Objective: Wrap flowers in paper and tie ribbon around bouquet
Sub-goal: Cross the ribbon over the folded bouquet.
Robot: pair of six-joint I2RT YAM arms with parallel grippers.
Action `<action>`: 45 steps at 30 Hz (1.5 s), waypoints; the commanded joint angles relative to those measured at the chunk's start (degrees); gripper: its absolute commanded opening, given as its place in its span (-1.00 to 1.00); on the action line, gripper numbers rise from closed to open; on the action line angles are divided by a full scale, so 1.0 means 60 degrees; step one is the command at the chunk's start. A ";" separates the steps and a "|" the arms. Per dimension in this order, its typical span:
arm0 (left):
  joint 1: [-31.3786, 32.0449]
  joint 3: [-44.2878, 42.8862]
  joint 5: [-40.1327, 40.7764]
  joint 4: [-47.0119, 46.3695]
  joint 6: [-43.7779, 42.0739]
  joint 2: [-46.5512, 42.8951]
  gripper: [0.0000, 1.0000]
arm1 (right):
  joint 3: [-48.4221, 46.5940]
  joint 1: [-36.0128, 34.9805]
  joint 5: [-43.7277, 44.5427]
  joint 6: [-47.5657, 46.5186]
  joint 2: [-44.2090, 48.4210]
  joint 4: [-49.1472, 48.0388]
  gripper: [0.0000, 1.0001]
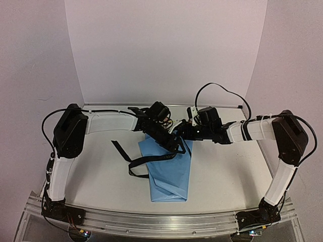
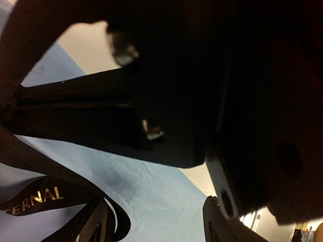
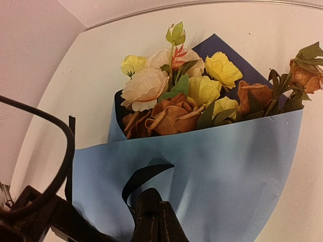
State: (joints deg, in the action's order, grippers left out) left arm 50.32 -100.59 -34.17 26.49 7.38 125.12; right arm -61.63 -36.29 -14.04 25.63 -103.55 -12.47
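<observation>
The bouquet (image 1: 169, 176) lies in the middle of the top view on the tabletop (image 1: 227, 171). Its narrow end points to the bottom of the frame and its wide rim sits under both of my hands. In the right wrist view the flowers (image 3: 176, 101) fill the upper centre: yellow, pale pink and rust-orange blooms above the light-blue paper (image 3: 212, 166), with the darker reverse showing behind them. The wrap looks done, so I judge that I am on the tying step.

The right hand (image 3: 151, 199) is at the bottom centre of its own view with the fingers pressed together. The black ribbon (image 1: 120, 150) curls up right at the tips, so I read it as pinched there, though the tips are too dark to be sure. That grip would anchor one end over the waist of the cone.

The rest of the ribbon trails to the left of the paper in the top view as a slack loop. That slack leaves me enough length to pass it around.

The left hand (image 2: 156, 227) has its fingers apart, with bare blue paper between them and the lettered ribbon just beside it at lower left. I take it as placed to pick up the free length.
</observation>
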 commanded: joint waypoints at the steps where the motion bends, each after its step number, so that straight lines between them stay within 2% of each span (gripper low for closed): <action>1: 0.0131 -0.0761 0.1086 0.0557 -0.0330 0.0208 0.28 | -0.0322 0.0028 -0.0086 0.0098 0.0168 -0.0178 -1.00; 11: 0.0213 0.0257 0.2377 -0.0328 -0.0095 -0.0774 0.27 | -0.0325 0.0028 -0.0102 0.0162 0.0134 -0.0134 -1.00; 18: 0.0431 -0.0030 0.2638 -0.0019 -0.0129 -0.0336 0.20 | -0.0362 0.0028 -0.0042 0.0206 0.0074 -0.0134 -1.00; 25: 0.0577 -0.0554 0.2781 0.0225 -0.0180 0.0195 0.01 | -0.0365 0.0028 -0.0053 0.0266 0.0020 -0.0122 -0.99; 35: 0.0652 -0.0505 0.3210 0.0376 -0.0292 0.0328 -0.10 | -0.0379 0.0028 -0.0082 0.0253 0.0003 -0.0104 -0.95; 38: 0.0652 -0.0254 0.3381 0.0161 -0.0235 0.0221 -0.23 | -0.0357 0.0028 -0.0011 0.0284 -0.0011 -0.0119 -0.92; 45: 0.0652 0.0054 0.3293 -0.0158 -0.0189 0.0000 -0.84 | -0.0371 0.0029 0.0036 0.0351 0.0001 -0.0119 -0.84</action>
State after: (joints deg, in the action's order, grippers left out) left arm 53.47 -100.87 -14.28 27.92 7.29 126.52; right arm -61.63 -35.55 -13.52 27.55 -103.55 -11.02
